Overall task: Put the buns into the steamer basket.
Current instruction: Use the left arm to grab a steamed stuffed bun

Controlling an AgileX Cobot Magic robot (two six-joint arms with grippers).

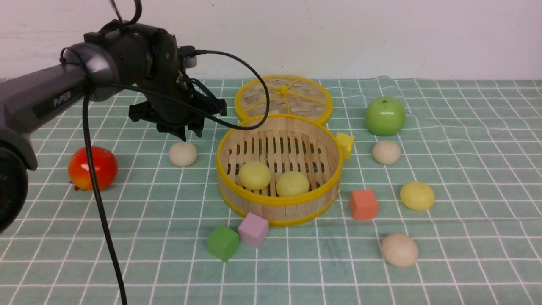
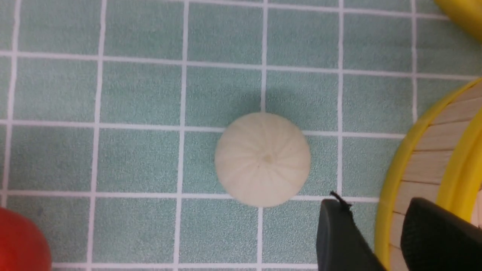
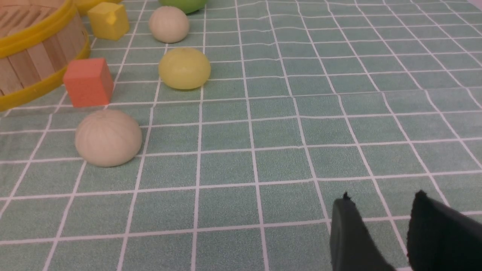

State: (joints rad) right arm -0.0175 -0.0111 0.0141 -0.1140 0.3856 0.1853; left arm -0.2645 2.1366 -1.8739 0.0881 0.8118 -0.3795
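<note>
1. The off-white bun (image 1: 183, 153) is seen on the checked cloth (image 1: 465, 254), just left of the steamer basket (image 1: 277, 201) and apart from its wall. Two yellow buns (image 1: 255, 175) lie inside the basket.
2. The left gripper (image 1: 191, 133) is held above that bun, slightly to its right, with jaws apart and nothing clamped. A small shift left, then a descent, is judged necessary.
3. The bun is round, so no jaw alignment is required.
4. The left arm is nearer. The right gripper (image 3: 382, 195), apart and empty, is shown only in its wrist view, near three further buns (image 3: 108, 137).
5. The sideways offset is shown by the left wrist view, the height by the front view.
</note>
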